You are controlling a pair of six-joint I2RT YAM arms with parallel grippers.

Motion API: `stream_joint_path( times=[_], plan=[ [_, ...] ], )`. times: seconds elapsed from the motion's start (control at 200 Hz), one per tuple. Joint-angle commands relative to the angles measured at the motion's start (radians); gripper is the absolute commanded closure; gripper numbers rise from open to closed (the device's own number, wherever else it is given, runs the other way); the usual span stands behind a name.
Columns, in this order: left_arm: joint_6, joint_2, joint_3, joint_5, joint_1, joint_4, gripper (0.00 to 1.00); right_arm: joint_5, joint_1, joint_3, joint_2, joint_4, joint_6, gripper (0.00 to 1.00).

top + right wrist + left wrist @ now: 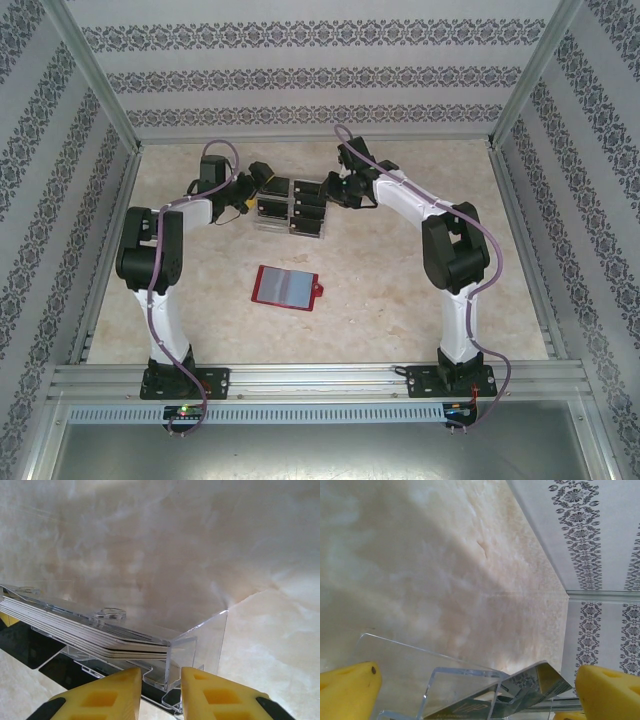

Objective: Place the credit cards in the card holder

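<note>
As far as could be seen, the job had barely begun: the red wallet [285, 287] lay open near the middle of the surface [400, 310] with no card showing in its sleeves, while the black cards [305, 205] sat stacked in the clear tray [207, 630] towards the far side, well apart from it. The left claw [477, 692] hung released, its yellow fingers [347, 690] spread wide on either side of the tray's end. The right claw [159, 692] was drawn narrow around the tray's clear corner, just below the card stack; whether it truly gripped anything could not be told. Every card probably had yet to be moved. The tray's upright walls hemmed the cards in, but bare surface lay open all round the wallet, with the patterned walls [300, 80] standing well back.
</note>
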Motion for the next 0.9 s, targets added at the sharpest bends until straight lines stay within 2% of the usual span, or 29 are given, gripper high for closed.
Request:
stream_joint_path(
  times=[0.0, 0.34, 0.635, 0.894],
  plan=[
    [-0.026, 0.015, 0.037, 0.026, -0.041, 0.055, 0.0, 0.01, -0.012, -0.005, 0.012, -0.001, -0.003, 0.74],
    [-0.056, 0.056, 0.076, 0.012, -0.157, 0.078, 0.0, 0.055, -0.063, -0.183, -0.128, 0.045, -0.003, 0.75],
    [-0.087, 0.102, 0.139, -0.008, -0.287, 0.091, 0.0, 0.098, -0.123, -0.404, -0.314, 0.077, -0.001, 0.75],
    [-0.12, 0.137, 0.181, -0.046, -0.411, 0.116, 0.0, 0.119, -0.188, -0.578, -0.495, 0.082, 0.004, 0.66]
  ],
)
